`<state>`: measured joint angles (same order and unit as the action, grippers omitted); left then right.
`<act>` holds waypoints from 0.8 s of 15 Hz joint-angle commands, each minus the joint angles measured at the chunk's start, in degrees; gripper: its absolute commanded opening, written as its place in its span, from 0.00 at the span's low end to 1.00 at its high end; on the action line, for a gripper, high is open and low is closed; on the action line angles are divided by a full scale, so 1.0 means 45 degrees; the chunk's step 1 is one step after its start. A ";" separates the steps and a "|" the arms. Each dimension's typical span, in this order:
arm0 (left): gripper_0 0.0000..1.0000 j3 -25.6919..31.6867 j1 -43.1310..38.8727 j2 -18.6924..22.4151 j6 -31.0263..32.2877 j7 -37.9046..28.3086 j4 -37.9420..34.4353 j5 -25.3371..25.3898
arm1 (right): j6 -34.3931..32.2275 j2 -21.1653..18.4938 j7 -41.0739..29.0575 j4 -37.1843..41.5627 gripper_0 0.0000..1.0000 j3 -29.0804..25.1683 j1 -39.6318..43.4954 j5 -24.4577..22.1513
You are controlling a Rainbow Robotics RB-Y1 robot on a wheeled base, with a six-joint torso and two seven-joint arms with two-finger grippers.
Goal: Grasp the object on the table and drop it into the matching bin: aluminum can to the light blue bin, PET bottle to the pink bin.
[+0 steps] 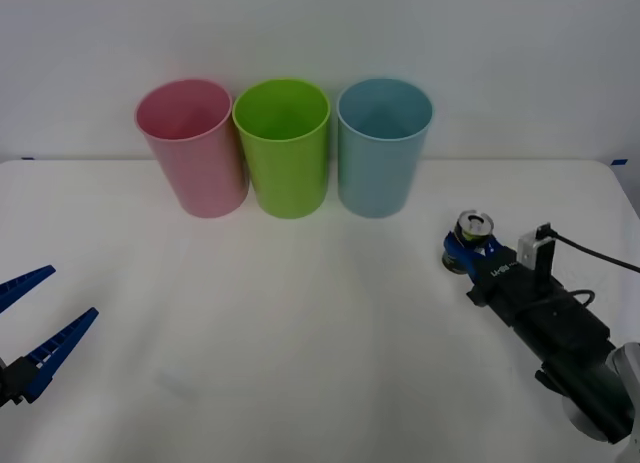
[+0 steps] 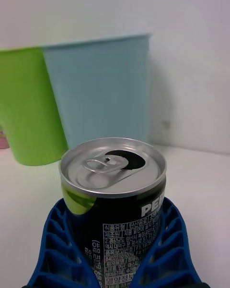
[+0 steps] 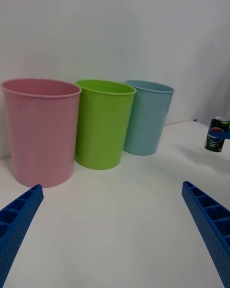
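Note:
The aluminum can (image 1: 474, 226) is held upright above the right side of the white table (image 1: 300, 323), dark-bodied with a shiny silver top and pull tab. My right gripper (image 1: 468, 253) is shut on it, and its blue fingers (image 2: 57, 240) press both sides of the can (image 2: 115, 197). The light blue bin (image 1: 384, 146) stands beyond it, up and to the left. At the far left of the bin row is the pink bin (image 1: 192, 146). My left gripper (image 1: 45, 318) hangs open over the table's left front. Its wrist view shows the can (image 3: 216, 134) far off.
A lime green bin (image 1: 283, 146) stands between the pink and light blue bins, all three close together along the back of the table. A black cable (image 1: 590, 251) runs from the right wrist. Bare tabletop lies between the two arms.

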<state>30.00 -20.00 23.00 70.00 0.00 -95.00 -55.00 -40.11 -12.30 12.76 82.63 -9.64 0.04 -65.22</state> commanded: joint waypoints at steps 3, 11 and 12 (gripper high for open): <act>1.00 0.0000 0.0000 0.0000 0.0000 0.0000 0.0000 0.0000 | 0.0026 -0.0645 -0.2092 0.2614 0.00 0.0483 0.0871 -0.0018; 1.00 0.0000 0.0000 0.0000 0.0000 0.0000 0.0000 0.0000 | -0.0013 -0.2071 -0.5842 0.4059 0.00 0.0600 -0.0633 -0.0760; 1.00 0.0000 0.0000 0.0000 0.0000 0.0000 0.0000 0.0000 | -0.0013 -0.2149 -0.6311 0.4020 0.00 0.0600 -0.0945 -0.0877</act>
<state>30.00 -20.00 23.00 70.00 0.00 -95.00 -55.00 -40.18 -21.69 -14.11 100.88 -6.94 -3.19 -68.74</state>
